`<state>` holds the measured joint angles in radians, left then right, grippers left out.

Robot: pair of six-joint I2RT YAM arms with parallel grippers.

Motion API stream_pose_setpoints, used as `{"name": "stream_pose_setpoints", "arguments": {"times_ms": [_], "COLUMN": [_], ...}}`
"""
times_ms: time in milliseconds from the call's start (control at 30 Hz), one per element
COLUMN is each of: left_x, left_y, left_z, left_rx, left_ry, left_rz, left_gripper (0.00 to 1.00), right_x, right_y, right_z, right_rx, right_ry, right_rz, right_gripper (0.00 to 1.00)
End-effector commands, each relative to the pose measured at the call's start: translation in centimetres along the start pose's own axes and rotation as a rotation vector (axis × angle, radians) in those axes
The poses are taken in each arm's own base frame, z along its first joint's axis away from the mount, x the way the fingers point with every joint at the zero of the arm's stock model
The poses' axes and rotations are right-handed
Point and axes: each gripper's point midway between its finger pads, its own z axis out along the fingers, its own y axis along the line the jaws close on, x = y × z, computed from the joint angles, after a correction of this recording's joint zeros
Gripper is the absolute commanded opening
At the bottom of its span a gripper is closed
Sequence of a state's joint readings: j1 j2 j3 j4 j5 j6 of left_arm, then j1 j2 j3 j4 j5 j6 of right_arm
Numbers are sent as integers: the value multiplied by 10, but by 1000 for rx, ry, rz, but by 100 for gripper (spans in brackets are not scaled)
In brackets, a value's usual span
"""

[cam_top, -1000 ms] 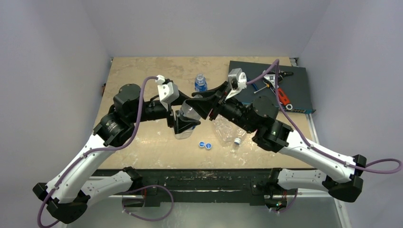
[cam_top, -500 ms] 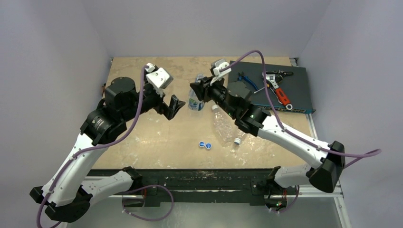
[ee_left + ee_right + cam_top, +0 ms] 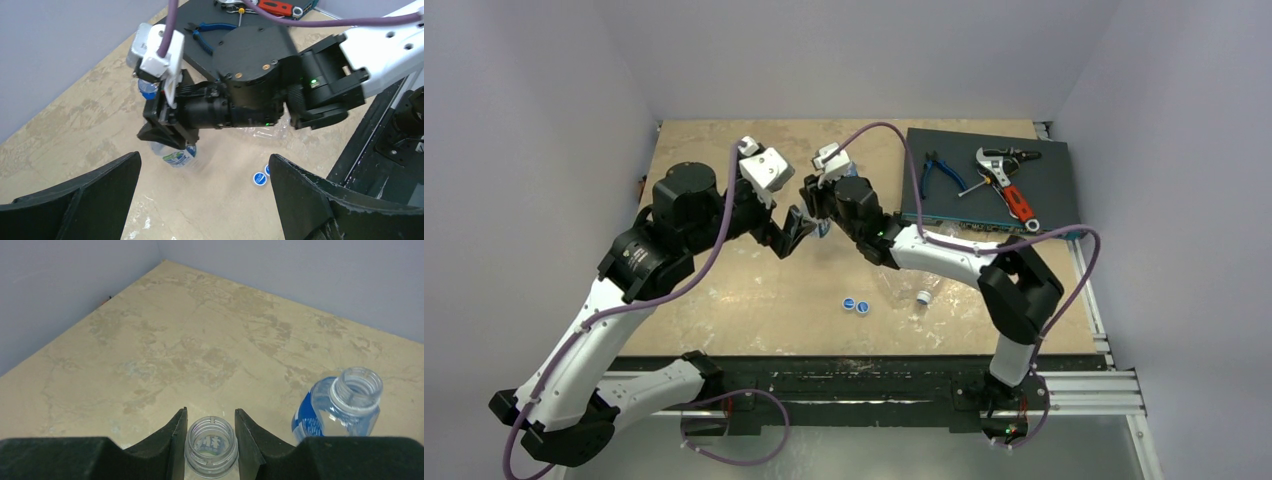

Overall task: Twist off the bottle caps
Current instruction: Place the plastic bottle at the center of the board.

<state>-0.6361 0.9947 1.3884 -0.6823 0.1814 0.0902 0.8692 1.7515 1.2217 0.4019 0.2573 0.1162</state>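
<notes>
My right gripper [image 3: 210,426] is shut on the bare, capless neck of a labelled bottle [image 3: 210,442]. The left wrist view shows that bottle [image 3: 175,157] hanging tilted under the right gripper's fingers [image 3: 165,134], low over the table. My left gripper [image 3: 203,156] is open and empty, just left of the bottle [image 3: 823,228] in the top view. A second blue-labelled bottle [image 3: 344,404] stands uncapped to the right. Two blue caps [image 3: 856,304] lie loose on the table. A crinkled bottle [image 3: 892,275] lies nearby with a white cap [image 3: 921,297] on it.
A dark, flat box at the back right carries blue pliers [image 3: 939,170], a wrench [image 3: 996,160] and a red-handled tool [image 3: 1018,203]. Grey walls close off the table's back and sides. The two arms stand close together over the table's middle.
My left gripper opened, let go of the labelled bottle and drew back to the left. The right arm carried the bottle by its neck toward the back left.
</notes>
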Motion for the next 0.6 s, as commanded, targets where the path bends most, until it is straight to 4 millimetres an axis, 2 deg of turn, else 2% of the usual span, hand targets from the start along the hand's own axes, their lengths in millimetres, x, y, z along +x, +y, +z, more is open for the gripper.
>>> {"name": "stream_pose_setpoints", "arguments": {"times_ms": [0, 233, 567], "left_x": [-11, -15, -19], "left_y": [-8, -13, -15], "left_z": [-4, -5, -8], "left_rx": [44, 67, 78], "left_ry": [-35, -46, -59], "left_rz": [-10, -25, -34], "left_gripper": [100, 100, 100], "right_x": [-64, -41, -22], "right_y": [-6, -15, -25], "right_z": [20, 39, 35], "right_rx": [69, 130, 162], "right_ry": [-214, -200, -169], "right_rz": [-7, -35, -50], "right_gripper": [0, 0, 0]}}
